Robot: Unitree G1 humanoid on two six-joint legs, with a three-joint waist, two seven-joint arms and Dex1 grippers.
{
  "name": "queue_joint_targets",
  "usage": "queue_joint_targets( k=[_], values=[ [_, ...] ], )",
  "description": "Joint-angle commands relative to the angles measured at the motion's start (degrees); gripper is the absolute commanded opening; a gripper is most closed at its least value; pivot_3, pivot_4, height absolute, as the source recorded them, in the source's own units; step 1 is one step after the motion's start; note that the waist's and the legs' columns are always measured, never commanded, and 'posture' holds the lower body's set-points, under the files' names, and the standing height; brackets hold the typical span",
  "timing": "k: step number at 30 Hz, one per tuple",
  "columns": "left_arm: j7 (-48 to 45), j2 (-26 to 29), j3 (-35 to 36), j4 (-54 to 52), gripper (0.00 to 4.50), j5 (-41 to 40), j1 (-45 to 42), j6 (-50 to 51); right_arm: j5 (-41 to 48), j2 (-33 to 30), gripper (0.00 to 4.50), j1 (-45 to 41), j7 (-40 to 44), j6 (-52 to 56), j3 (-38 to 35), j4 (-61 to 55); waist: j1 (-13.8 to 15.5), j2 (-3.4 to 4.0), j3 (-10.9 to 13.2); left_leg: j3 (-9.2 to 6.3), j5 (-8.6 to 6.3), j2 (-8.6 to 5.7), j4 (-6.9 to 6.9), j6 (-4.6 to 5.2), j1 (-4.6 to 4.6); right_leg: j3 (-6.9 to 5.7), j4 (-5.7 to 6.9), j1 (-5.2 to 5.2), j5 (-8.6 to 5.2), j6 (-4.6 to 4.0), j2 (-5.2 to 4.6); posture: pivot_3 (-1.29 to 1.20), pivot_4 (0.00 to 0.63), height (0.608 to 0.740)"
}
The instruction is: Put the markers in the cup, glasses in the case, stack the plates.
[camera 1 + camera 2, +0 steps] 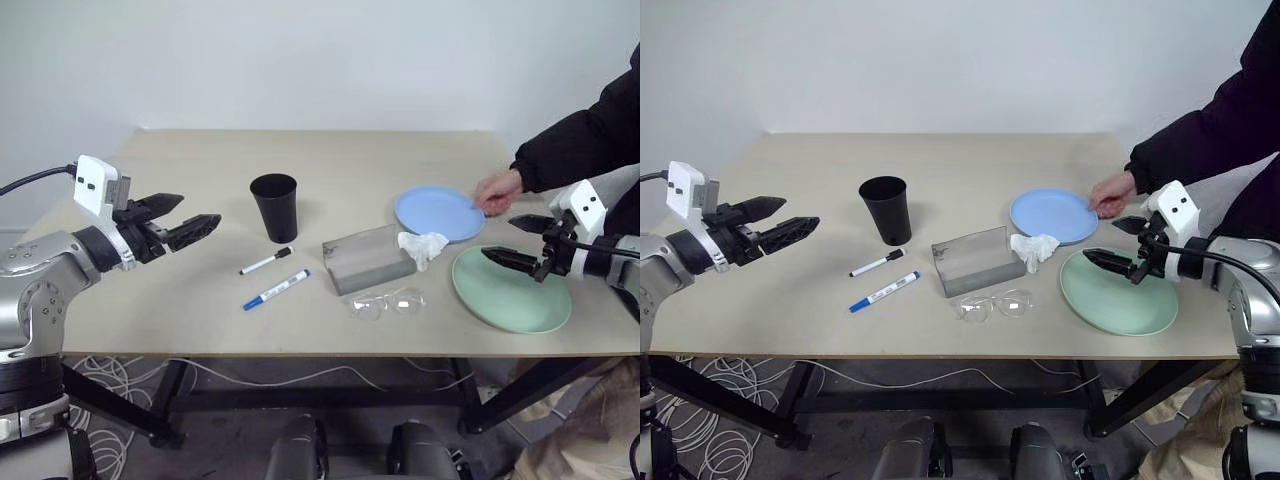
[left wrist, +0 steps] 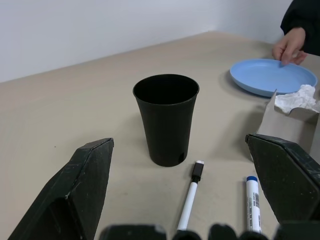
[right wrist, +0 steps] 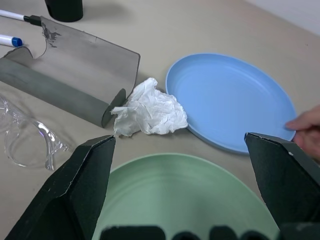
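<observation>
Both pincers, left (image 1: 184, 222) and right (image 1: 517, 242), hang spread and empty; wait until the person's hand (image 1: 497, 190) leaves the blue plate (image 1: 437, 212).

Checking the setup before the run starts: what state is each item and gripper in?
Black tapered plastic cup: upright, empty.
Grey case: lid open.
Clear-framed glasses: on table, outside case.
Black-capped marker, blue-capped marker: capped, lying flat.
Light blue plate: unstacked, a person's hand on its rim.
Mint green plate: unstacked.
Left gripper: open.
Right gripper: open.

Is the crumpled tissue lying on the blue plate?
No, the crumpled tissue lies on the table beside the blue plate, next to the case.
</observation>
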Motion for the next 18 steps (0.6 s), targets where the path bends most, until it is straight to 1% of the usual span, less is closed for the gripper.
queue_joint_targets(
  k=[1, 11, 18],
  values=[
    [-0.12, -0.32, -0.06, -0.26, 4.49, -0.16, -1.49, -1.13, 0.78, -1.73, 4.50, -0.58, 0.01, -0.03, -2.50, -1.83, 0.02, 0.00, 0.00, 0.00, 0.00, 0.00, 0.01, 0.01, 0.00, 0.00, 0.00, 0.01, 0.00, 0.00, 0.00, 0.00, 0.000, 0.639],
    [-0.40, -1.37, -0.70, -0.02, 4.49, -0.07, -1.26, -1.57, 1.13, -3.37, 4.50, 0.79, 0.68, 0.49, -3.25, -1.84, 0.01, 0.00, 0.00, -0.01, -0.03, -0.01, 0.02, 0.05, 0.00, 0.00, 0.00, 0.02, 0.00, 0.00, 0.00, 0.00, 0.000, 0.639],
    [0.46, -3.20, -1.13, -2.04, 4.49, -0.32, 0.26, -1.45, 0.69, -4.06, 4.50, 1.80, 1.62, -0.74, -3.08, -0.83, 0.01, 0.00, 0.00, -0.02, -0.03, -0.01, 0.04, 0.07, 0.00, 0.01, 0.00, 0.02, 0.00, 0.00, 0.00, 0.00, 0.000, 0.639]
  ],
)
